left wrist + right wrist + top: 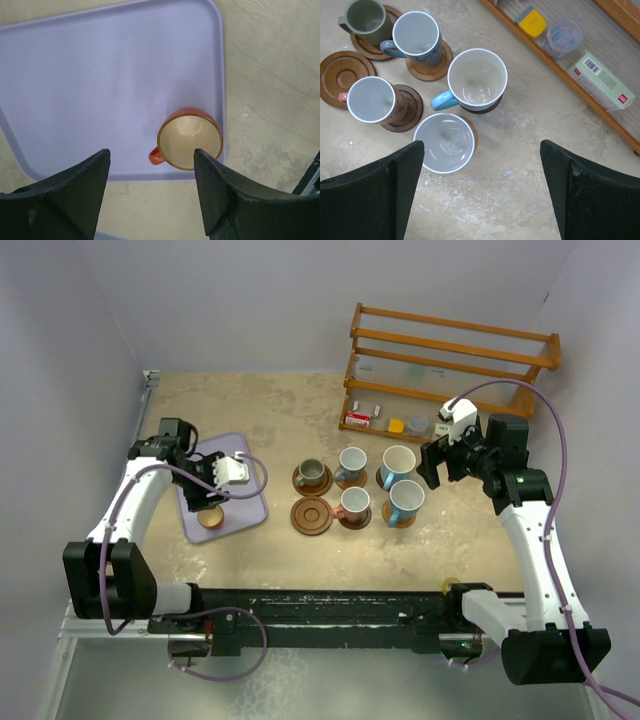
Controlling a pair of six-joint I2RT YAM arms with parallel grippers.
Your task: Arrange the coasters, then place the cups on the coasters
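Six wooden coasters lie in two rows mid-table. Five carry cups: grey-green, pale blue, a large white-and-blue one, pink and a large light-blue one. One grooved coaster is bare. The copper-orange cup stands upright on the lavender tray's near corner. My left gripper hovers open above it, the cup just beyond its right fingertip. My right gripper is wide open over bare table right of the cups, holding nothing.
The lavender tray lies at the left. A wooden rack stands at the back right; its bottom shelf holds a yellow item, a small jar and a box. Walls close in left and right.
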